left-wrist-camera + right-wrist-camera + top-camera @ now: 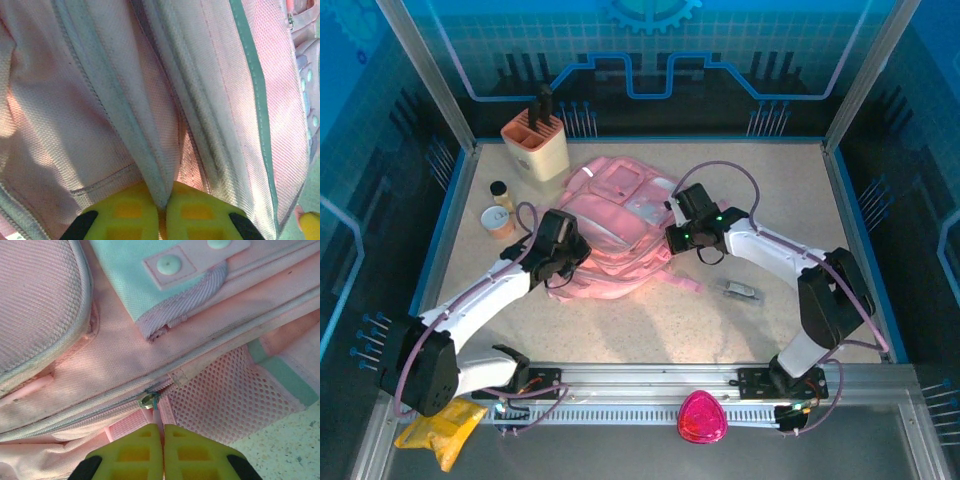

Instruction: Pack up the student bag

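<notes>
The student bag (620, 215), a soft pink backpack, lies flat in the middle of the table. My left gripper (570, 258) is at its near-left edge. In the left wrist view the left gripper (163, 204) is shut on a pale fold of the bag (120, 100) beside a zip line. My right gripper (678, 238) is at the bag's right side. In the right wrist view the right gripper (162, 429) is shut on the pink pull tab under the metal zip slider (148, 400), next to a mesh side pocket (220, 395).
A beige slotted holder (535, 145) stands at the back left. A small bottle (500, 190) and a round tan container (500, 221) are left of the bag. A small grey item (742, 290) lies right of it. A pink object (701, 417) and a yellow one (445, 428) sit by the near rail.
</notes>
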### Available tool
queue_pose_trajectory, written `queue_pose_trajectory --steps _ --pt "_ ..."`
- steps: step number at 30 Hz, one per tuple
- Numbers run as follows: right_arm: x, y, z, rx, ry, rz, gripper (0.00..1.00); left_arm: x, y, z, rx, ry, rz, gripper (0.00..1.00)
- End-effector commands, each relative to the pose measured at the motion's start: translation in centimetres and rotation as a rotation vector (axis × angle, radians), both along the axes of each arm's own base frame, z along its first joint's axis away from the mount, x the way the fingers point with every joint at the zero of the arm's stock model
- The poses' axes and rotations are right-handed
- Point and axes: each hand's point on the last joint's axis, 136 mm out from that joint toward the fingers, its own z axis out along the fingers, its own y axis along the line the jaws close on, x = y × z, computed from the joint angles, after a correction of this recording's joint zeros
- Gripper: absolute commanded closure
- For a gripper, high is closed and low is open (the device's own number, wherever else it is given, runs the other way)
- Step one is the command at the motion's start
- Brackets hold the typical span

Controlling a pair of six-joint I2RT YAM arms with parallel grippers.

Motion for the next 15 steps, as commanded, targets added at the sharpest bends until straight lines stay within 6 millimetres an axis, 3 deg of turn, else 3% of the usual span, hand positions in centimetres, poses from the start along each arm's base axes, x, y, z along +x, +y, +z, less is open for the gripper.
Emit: queue_pose_trajectory --steps 1,6,8,15 --pt "1.3 -1.4 0.3 -0.07 -0.029 -0.039 0.9 0.6 2.8 1.6 0.109 -0.045 0.061 0.91" --pt "0.9 -0.9 0.9 -0.037 -0.017 -0.012 0.88 0.4 2.5 2.0 0.105 -0.041 0.039 0.82" --pt "0.4 -0.3 1.7 0.005 -0.013 0.014 0.77 0.2 2.3 2.2 0.095 -0.048 0.034 0.77" --pt "-2.1 0.7 3.2 0.196 0.087 0.028 0.58 -1.4 1.1 2.3 0.114 -0.065 -0.002 0.45"
